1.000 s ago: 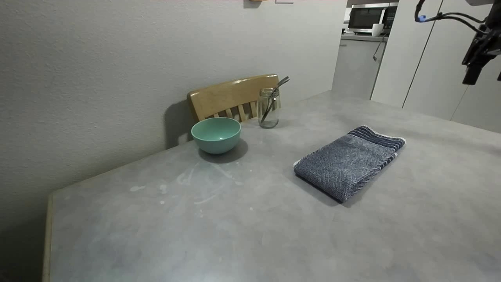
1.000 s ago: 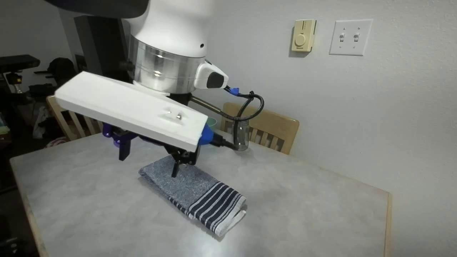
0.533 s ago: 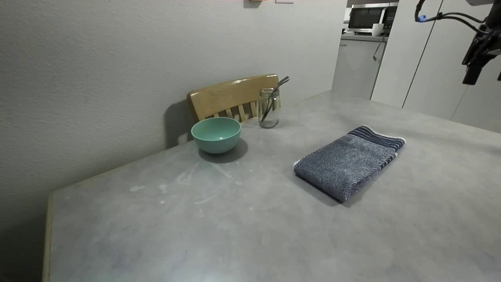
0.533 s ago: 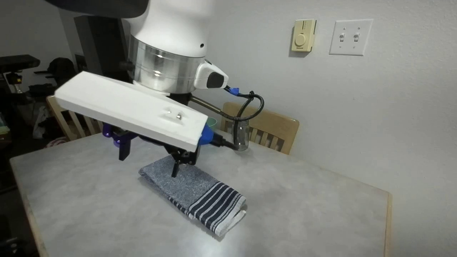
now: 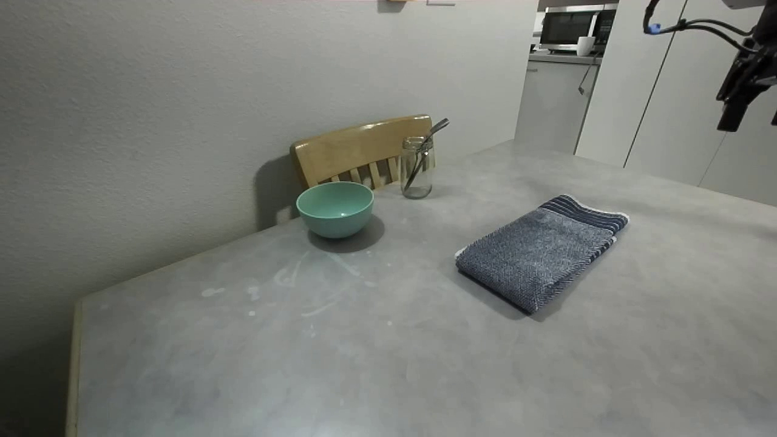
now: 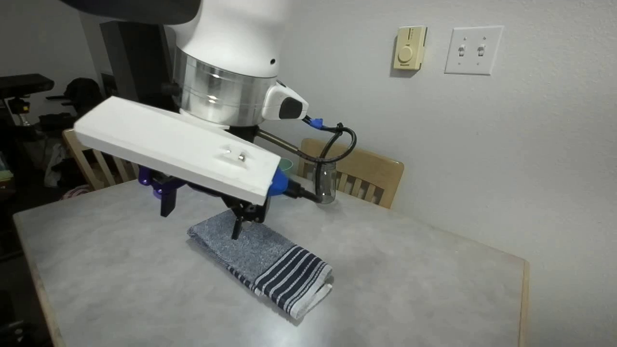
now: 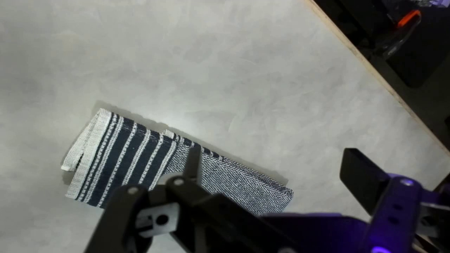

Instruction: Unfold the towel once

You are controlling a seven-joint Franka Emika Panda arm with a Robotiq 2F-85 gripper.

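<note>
The towel [image 5: 543, 252] lies folded into a compact rectangle on the table, blue-grey with dark and white stripes at one end. In an exterior view the towel [image 6: 270, 246] shows loose white layered edges at its striped end. My gripper [image 6: 201, 226] hangs above the table near the plain end, with its jaws spread wide. Seen from the wrist, the gripper [image 7: 273, 151] has one finger over the towel [image 7: 242, 182] and the other over bare table; nothing is held. Gripper parts hide some of the towel there.
A teal bowl [image 5: 335, 209] and a glass jar [image 5: 417, 176] with utensils stand near the wall side of the table. Behind them is a wooden chair [image 5: 364, 142]. The table's edge [image 7: 372, 68] crosses the upper right of the wrist view.
</note>
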